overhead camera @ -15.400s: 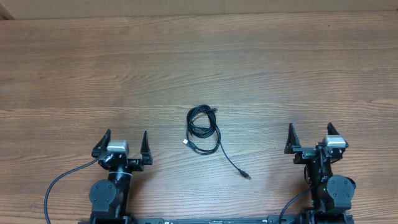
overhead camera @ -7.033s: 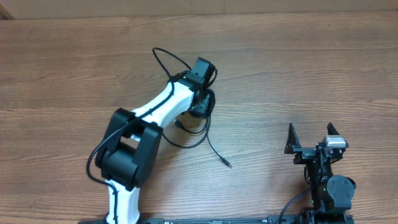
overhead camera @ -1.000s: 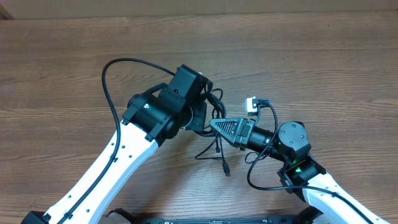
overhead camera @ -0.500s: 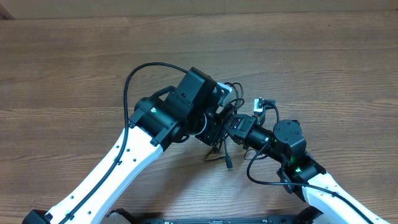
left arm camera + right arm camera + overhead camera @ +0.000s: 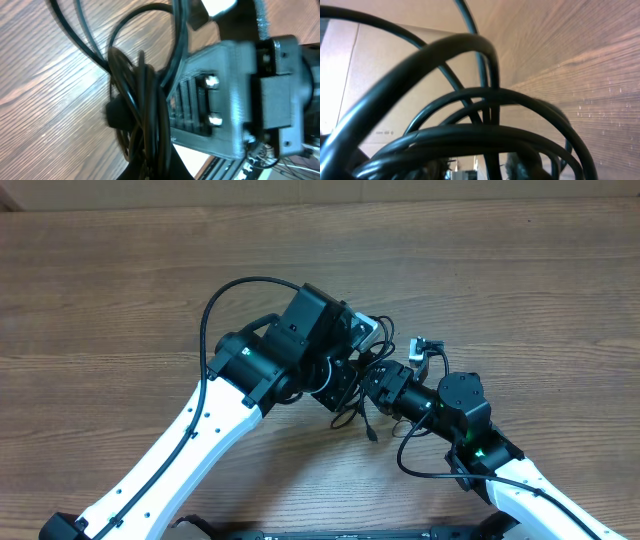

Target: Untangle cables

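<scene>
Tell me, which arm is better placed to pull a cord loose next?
Probably the right. The left pincer seems to be holding the cables bunched above the table, so it serves as anchor. The right pincer is nosed into the loops, well placed to draw one out.

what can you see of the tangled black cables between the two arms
The thin black cables are glossy, rubbery-looking cords bunched in overlapping loops, not yet separated. The bundle sits mid-table between the arms, its strands converging into the left tool, which appears shut on them. The right tool crowds the loops; whether its grip is opening cannot be told. One loose end trails down to the wooden table, ending in a small dark plug.
</scene>
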Available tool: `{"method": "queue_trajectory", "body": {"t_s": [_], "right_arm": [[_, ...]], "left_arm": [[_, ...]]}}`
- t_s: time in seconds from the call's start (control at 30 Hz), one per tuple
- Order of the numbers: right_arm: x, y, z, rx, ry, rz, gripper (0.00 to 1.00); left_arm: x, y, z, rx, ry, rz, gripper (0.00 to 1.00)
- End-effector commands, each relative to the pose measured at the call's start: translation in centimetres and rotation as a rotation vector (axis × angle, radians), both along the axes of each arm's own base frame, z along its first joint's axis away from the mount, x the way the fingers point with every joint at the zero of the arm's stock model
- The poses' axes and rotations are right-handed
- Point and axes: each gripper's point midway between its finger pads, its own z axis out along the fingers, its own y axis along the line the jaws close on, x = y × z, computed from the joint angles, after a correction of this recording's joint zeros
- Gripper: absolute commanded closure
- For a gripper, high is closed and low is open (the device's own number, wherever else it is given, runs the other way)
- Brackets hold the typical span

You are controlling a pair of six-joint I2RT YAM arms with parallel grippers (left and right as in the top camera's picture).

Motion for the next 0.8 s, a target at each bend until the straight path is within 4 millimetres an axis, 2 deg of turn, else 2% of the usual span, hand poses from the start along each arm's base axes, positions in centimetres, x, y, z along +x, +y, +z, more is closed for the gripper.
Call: {"method": "queue_trajectory", "body": {"t_s": [0.0,0.23,0.3,0.43,0.5,0.63,0.77], "right_arm": [[0.8,-0.3,0.3,-0.022,-0.035,-0.012,0.43],[0.1,0.2,0.4,-0.029,-0.059,0.044,0.24],[-0.3,0.5,0.6,-0.02,-0.059,0.073,0.22],[-1.5,1.3,0.8,0.016,-0.03,0.149,0.09],[-2.0,1.5,0.9,0.022,-0.027,0.177,0.0],[-1.7,1.3,1.1,-0.007,-0.09,0.182,0.0],[-0.8,0.2,2.0,0.008,-0.135,0.163,0.0]], "left_arm": [[-0.6,0.5,0.8,-0.032,0.012,-0.033,0.96],[3.0,4.4,0.8,-0.025,0.001,0.12,0.96],[3.8,5.6,0.8,-0.026,0.007,0.168,0.96],[5.0,7.5,0.7,-0.027,0.016,0.238,0.96],[5.1,8.0,0.7,-0.018,0.007,0.229,0.96],[4.0,7.9,0.4,0.015,-0.036,0.074,0.96],[1.8,7.3,0.2,0.004,-0.04,-0.116,0.96]]}}
